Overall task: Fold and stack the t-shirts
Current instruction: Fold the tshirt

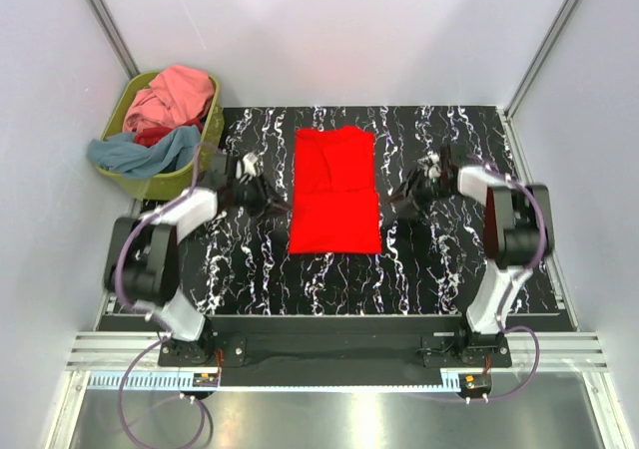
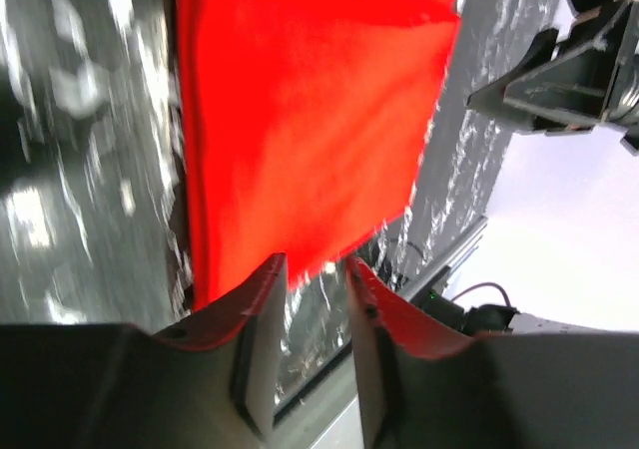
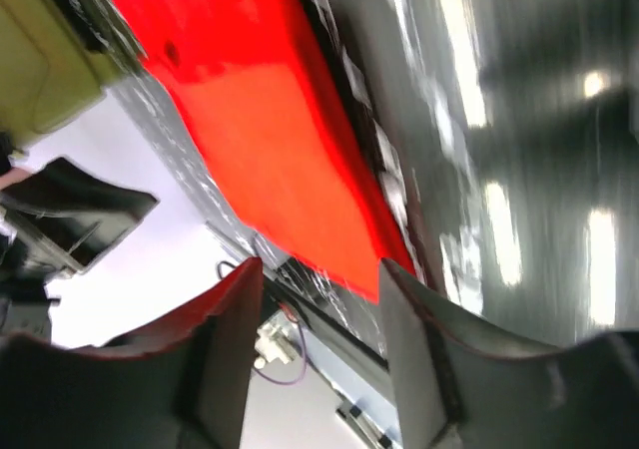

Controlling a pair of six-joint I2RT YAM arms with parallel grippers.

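Observation:
A bright red t-shirt [image 1: 334, 190] lies folded into a long rectangle in the middle of the black marbled table [image 1: 439, 269]. It also shows in the left wrist view [image 2: 310, 120] and the right wrist view [image 3: 270, 150]. My left gripper [image 1: 268, 192] is open and empty just left of the shirt's left edge, its gap [image 2: 318, 274] over bare table. My right gripper [image 1: 404, 195] is open and empty just right of the shirt's right edge, its gap [image 3: 321, 289] near the shirt's corner. Pink, red and grey-blue shirts [image 1: 160, 115] lie heaped in the basket.
An olive-green plastic basket [image 1: 170, 182] stands at the table's back left corner, close behind my left arm. White walls enclose the table on three sides. A metal rail [image 1: 329, 354] runs along the near edge by the arm bases.

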